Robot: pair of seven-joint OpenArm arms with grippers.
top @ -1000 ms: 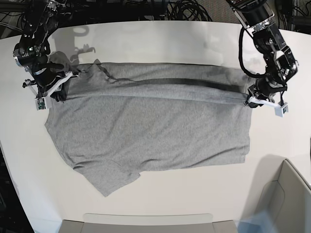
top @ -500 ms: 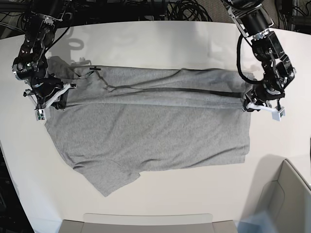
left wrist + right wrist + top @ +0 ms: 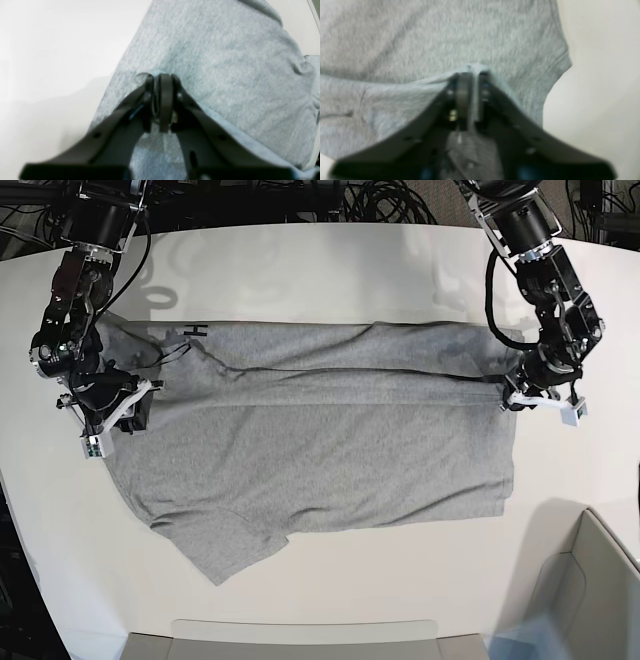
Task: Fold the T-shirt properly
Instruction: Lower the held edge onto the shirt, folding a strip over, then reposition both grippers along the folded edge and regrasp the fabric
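The light-grey T-shirt (image 3: 320,450) lies spread on the white table (image 3: 300,270), its far strip folded over toward the front along a long crease. A bit of black lettering (image 3: 196,331) shows near the far left edge. My left gripper (image 3: 512,392) sits at the crease's right end. In the left wrist view its fingertips (image 3: 160,76) stand almost together with a small fold of T-shirt (image 3: 225,62) pinched at the tips. My right gripper (image 3: 135,402) is at the crease's left end. Its fingers (image 3: 471,72) hold a thin strip of the T-shirt (image 3: 420,32) between them.
A grey bin (image 3: 590,580) stands at the front right corner. A shallow grey tray (image 3: 300,640) runs along the front edge. Black cables (image 3: 380,200) lie behind the table. One sleeve (image 3: 225,545) sticks out toward the front left.
Both grippers came down and toward the front with the folded edge. The raised strip now lies flatter on the shirt, and the right gripper has moved the farthest.
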